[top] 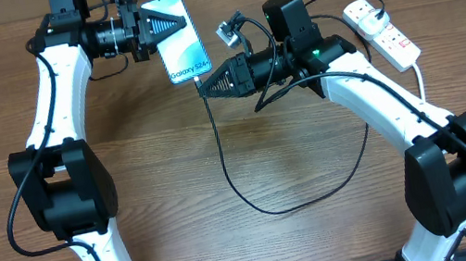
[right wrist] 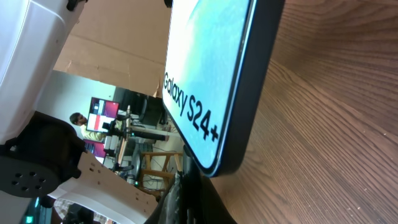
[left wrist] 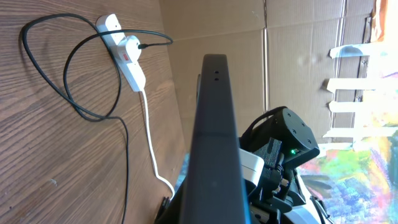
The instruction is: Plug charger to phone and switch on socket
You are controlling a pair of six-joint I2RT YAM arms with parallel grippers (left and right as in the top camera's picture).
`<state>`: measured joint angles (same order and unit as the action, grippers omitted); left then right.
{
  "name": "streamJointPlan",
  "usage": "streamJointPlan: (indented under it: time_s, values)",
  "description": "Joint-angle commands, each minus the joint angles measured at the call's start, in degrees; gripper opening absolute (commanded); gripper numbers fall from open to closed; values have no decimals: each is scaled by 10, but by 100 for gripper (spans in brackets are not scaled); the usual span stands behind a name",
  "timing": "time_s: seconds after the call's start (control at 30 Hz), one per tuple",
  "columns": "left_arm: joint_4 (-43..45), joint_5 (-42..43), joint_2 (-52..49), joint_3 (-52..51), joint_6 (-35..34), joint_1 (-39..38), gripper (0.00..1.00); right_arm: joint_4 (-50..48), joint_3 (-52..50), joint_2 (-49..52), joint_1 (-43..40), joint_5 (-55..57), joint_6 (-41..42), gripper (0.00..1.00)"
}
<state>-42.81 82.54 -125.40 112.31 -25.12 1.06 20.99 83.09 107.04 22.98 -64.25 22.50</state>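
Note:
The phone (top: 187, 58), with a light-blue screen reading "Galaxy S24+", is held tilted above the table at the back. My left gripper (top: 169, 25) is shut on its upper part. In the left wrist view the phone (left wrist: 214, 124) shows edge-on as a dark bar. My right gripper (top: 207, 83) is shut on the charger tip, right at the phone's lower end (right wrist: 211, 81); the connector's tip shows just past the fingers (right wrist: 196, 196). The black charger cable (top: 269, 211) loops over the table to its plug (top: 364, 10) in the white socket (top: 391, 35).
The socket (left wrist: 127, 59) lies at the back right with its thick white cord (top: 420, 82) running toward the front right. Its red switches (left wrist: 124, 60) face up. Cardboard walls stand behind the wooden table. The cable loop lies between the two arm bases.

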Motion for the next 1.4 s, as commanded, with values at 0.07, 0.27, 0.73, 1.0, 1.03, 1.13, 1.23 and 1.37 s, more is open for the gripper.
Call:
streamJointPlan:
  time_s: [0.07, 0.27, 0.73, 1.0, 1.03, 1.13, 1.23, 1.37]
  values:
    - [5, 30, 1, 3, -6, -13, 4, -3, 10, -6, 3, -3, 3, 4]
    - [11, 25, 1, 3, -6, -18, 4, -3, 10, -6, 3, -3, 3, 4]
    - [11, 26, 1, 3, 10, -17, 4, -4, 10, -6, -11, -14, 3, 4]
    - [11, 27, 1, 3, 10, -17, 4, -4, 10, -6, -11, -14, 2, 4]
    - [11, 27, 1, 3, 10, -17, 4, -4, 10, -6, -11, -14, 2, 4]
    - [11, 31, 1, 3, 10, -17, 4, -3, 10, -6, -13, -14, 3, 4]
    - [11, 31, 1, 3, 9, -17, 4, -1, 10, -6, -17, -14, 3, 4]
    - [11, 31, 1, 3, 10, -17, 4, 8, 10, -6, -20, -14, 2, 4]
